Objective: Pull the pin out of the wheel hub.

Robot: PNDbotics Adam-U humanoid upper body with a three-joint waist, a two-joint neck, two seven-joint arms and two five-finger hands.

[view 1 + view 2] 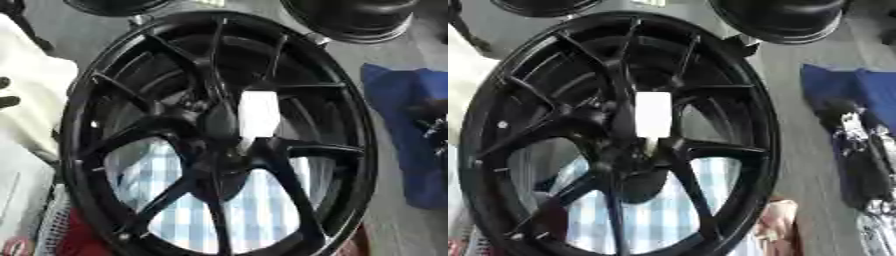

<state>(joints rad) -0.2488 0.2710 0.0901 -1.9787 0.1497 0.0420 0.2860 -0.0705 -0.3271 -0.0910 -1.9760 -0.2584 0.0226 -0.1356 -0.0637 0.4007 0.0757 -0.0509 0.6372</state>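
Wheel hub [219, 135], glossy black with thin spokes, lies flat and fills nearly the whole of both eye views, its rim running from the top to the bottom edge. At the far left, beside the rim, lies something pale cream [31, 95], with a small dark shape over it at the picture's border; what that shape is cannot be told. At the hub's centre, where the spokes meet, a white rectangular piece [654, 115] sits upright against the dark middle; whether this is the pin cannot be told. Through the lower gaps between spokes shows a blue-and-white checked cloth [254, 210]. Behind the hub's top edge are parts of two other black wheels [785, 17]. To the right, well apart from the hub, a blue cloth [398, 100] lies on the grey floor, and on it in the right eye view rests the right hand [859, 150], black with silver parts; how its fingers stand cannot be told.
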